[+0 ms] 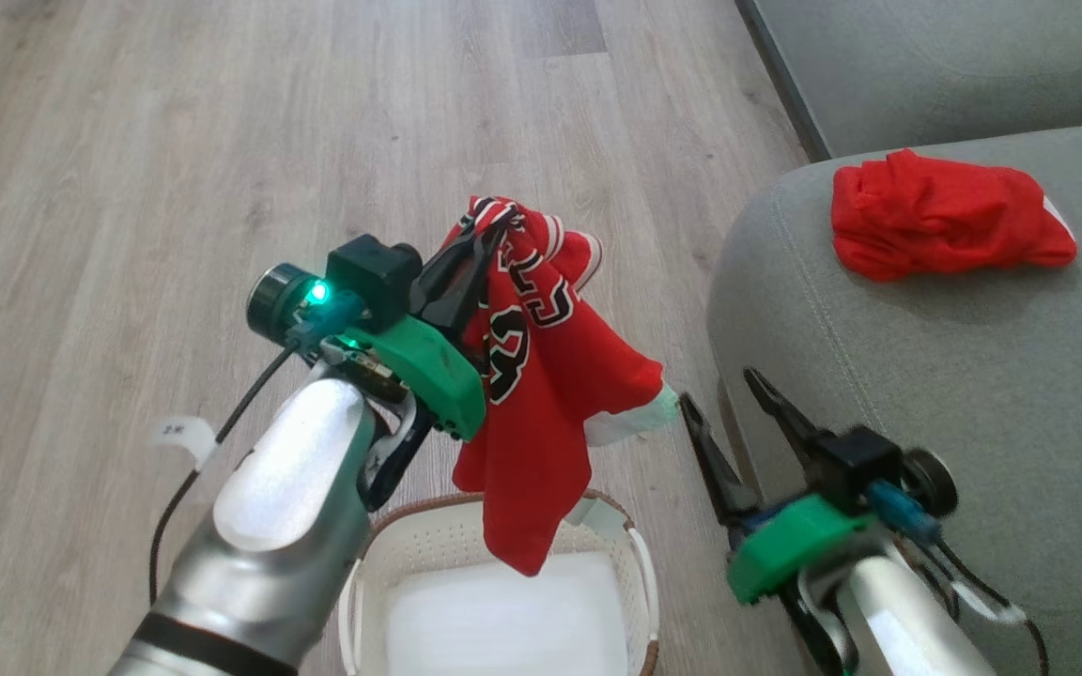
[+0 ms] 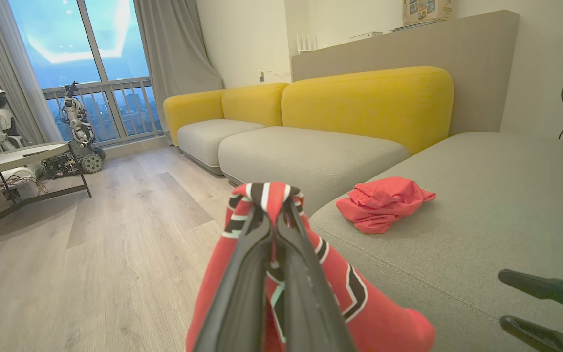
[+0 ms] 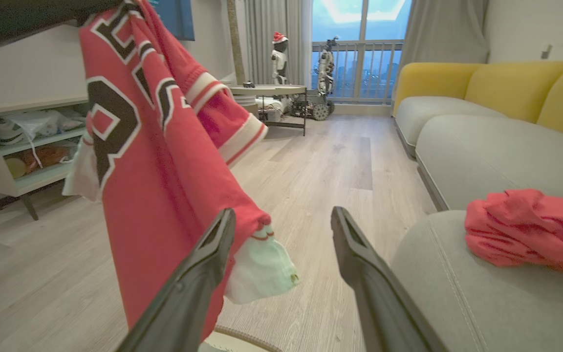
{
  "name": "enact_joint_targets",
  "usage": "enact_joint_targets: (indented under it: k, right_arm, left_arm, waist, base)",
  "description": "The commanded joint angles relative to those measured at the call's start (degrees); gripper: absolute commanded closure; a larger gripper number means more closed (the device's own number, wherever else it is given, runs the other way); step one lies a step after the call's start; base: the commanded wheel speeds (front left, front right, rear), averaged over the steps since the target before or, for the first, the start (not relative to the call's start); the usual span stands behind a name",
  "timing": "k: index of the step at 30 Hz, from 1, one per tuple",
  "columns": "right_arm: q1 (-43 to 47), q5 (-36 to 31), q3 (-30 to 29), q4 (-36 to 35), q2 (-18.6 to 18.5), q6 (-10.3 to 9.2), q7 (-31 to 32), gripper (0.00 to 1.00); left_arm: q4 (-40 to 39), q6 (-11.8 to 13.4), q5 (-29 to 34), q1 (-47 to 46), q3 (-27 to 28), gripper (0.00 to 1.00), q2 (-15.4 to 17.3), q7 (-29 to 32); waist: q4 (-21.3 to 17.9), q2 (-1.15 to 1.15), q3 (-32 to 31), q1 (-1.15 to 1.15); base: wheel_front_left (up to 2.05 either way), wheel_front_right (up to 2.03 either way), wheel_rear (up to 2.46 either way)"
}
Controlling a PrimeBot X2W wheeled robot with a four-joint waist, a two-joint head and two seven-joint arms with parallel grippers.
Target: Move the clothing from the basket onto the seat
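Observation:
My left gripper (image 1: 492, 223) is shut on the collar of the red jersey (image 1: 541, 394), which hangs above the cream basket (image 1: 640, 573). From the left wrist camera the jersey (image 2: 379, 318) drapes over my closed left gripper (image 2: 274, 208). The red shorts (image 1: 945, 218) lie crumpled on the grey-green seat (image 1: 973, 394), also seen as shorts (image 2: 384, 203) and shorts (image 3: 530, 234). My right gripper (image 1: 719, 390) stands open at the seat's front edge, right of the jersey. In its own view the right gripper (image 3: 281, 217) is beside the jersey (image 3: 164, 171) and its white sleeve.
Wooden floor (image 1: 175, 169) spreads left and ahead. A second grey sofa section with yellow backs (image 2: 359, 102) runs along the wall. A low table (image 2: 17, 156), small robots by the window (image 2: 78, 127) and an open shelf unit (image 3: 22, 146) stand farther off.

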Motion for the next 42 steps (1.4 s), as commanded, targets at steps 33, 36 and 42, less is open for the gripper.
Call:
enact_joint_targets:
  k: [33, 36, 42]
  right_arm:
    - [-23.2, 11.7, 20.7, 16.7, -2.3, -0.02, -0.4, 1.00]
    - [-23.6, 12.3, 19.7, 14.9, -3.3, -0.02, -0.4, 1.00]
    - [-24.3, 13.0, 17.9, 12.6, -4.9, -0.02, -0.4, 1.00]
  left_arm:
    - [-6.3, 2.8, -5.3, -3.9, -5.9, 1.00, -1.0, -1.3]
    - [-6.1, 3.6, -5.8, -2.5, -5.4, 0.71, -0.6, -1.7]
    - [-5.9, 5.0, -6.6, -0.2, -4.4, 0.00, 0.0, -2.5]
  waist:
    - [4.9, 0.00, -1.2, 0.01]
    - [3.9, 0.00, -1.1, 0.01]
    - [1.6, 0.00, -0.7, 0.01]
  base:
    - [0.00, 0.00, 0.00]
    - [0.00, 0.00, 0.00]
    - [0.00, 0.00, 0.00]
